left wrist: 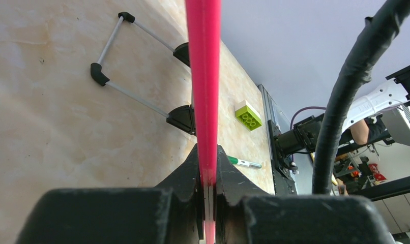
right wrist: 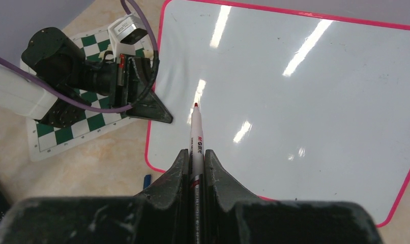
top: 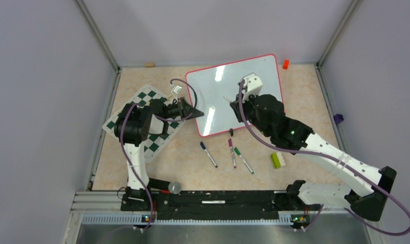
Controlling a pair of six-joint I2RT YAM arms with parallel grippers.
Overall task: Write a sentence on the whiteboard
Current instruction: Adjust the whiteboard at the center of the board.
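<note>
Whiteboard (top: 218,84) lies at the far middle of the table (top: 304,86), just beside the chess mat (top: 154,147). Our left gripper (left wrist: 208,173) pinches its pink left edge. Our right gripper (right wrist: 195,162) grips a red-tipped marker (right wrist: 196,134), its tip over the board and possibly touching it.

Chess mat (top: 154,145) left of whiteboard (top: 218,86); three markers (top: 232,153), brick (top: 276,160) before whiteboard.

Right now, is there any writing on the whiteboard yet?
No, in the right wrist view the whiteboard shows only glare streaks and no written strokes.
</note>
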